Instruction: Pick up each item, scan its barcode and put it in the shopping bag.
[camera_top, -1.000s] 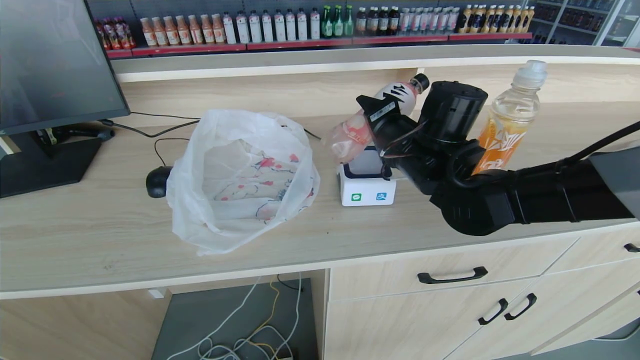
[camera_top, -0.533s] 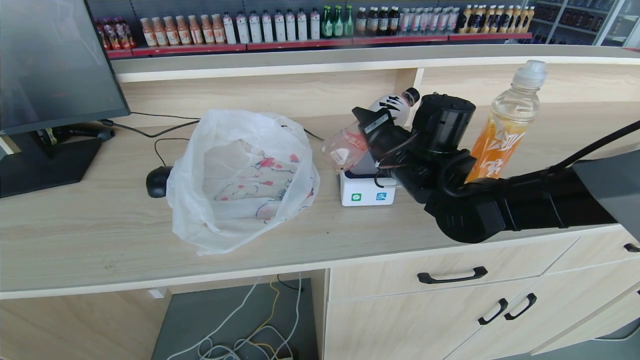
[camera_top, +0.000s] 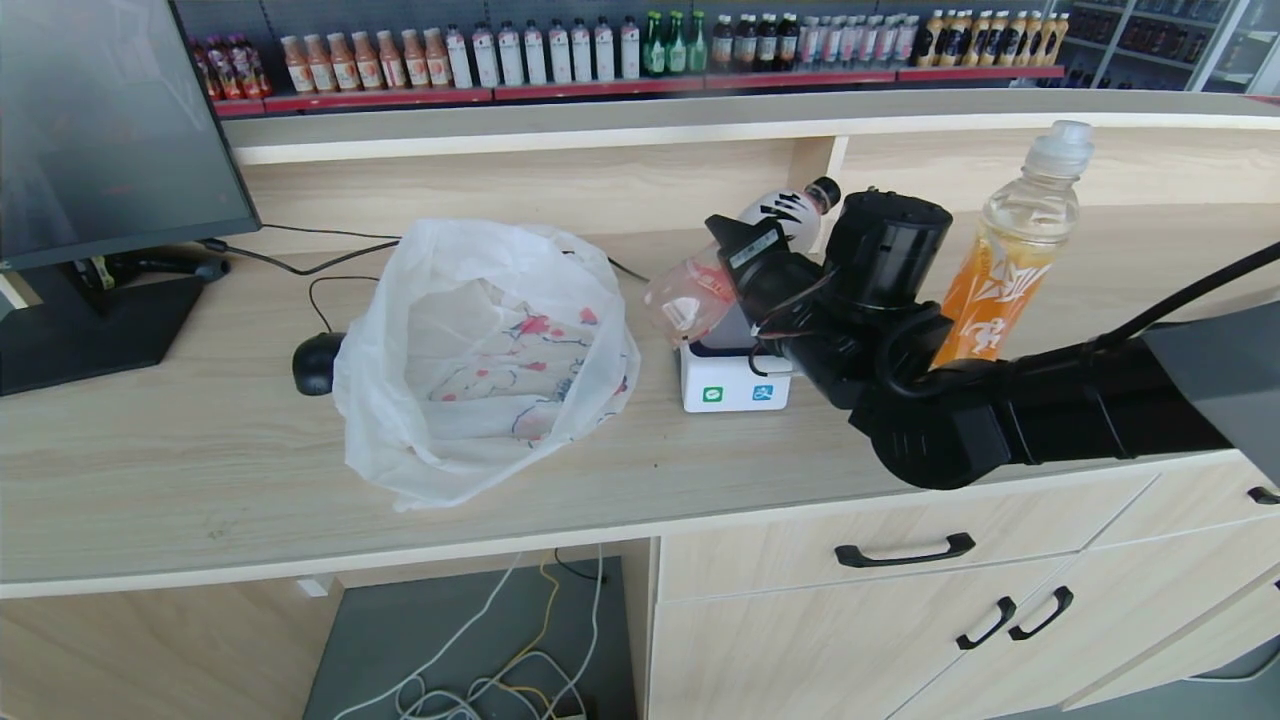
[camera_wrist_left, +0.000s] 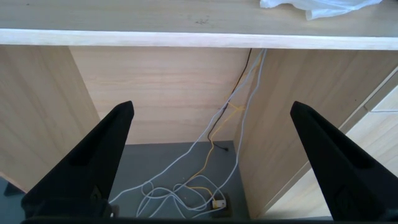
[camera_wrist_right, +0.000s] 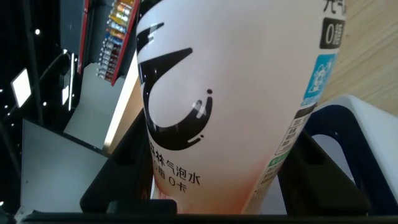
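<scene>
My right gripper (camera_top: 742, 268) is shut on a pink and white drink bottle (camera_top: 690, 293), held tilted just above the white barcode scanner box (camera_top: 735, 383), black cap pointing up and back. In the right wrist view the bottle (camera_wrist_right: 217, 106) sits between the dark fingers (camera_wrist_right: 127, 177), its label close up, with the scanner (camera_wrist_right: 367, 121) behind it. The white plastic shopping bag (camera_top: 485, 350) stands open on the counter to the scanner's left. An orange drink bottle (camera_top: 1005, 255) stands upright to the right. My left gripper (camera_wrist_left: 208, 162) hangs open out past the counter's front edge, above counter height.
A monitor (camera_top: 100, 130) on its stand fills the counter's far left, with a black mouse (camera_top: 315, 362) and cables beside the bag. A raised wooden ledge (camera_top: 640, 130) runs along the back. Drawers (camera_top: 900, 550) sit under the counter, loose cables (camera_wrist_left: 205, 186) on the floor.
The right gripper has lowered the pink bottle very slightly, still above the scanner. In the last half second it has barely moved.
</scene>
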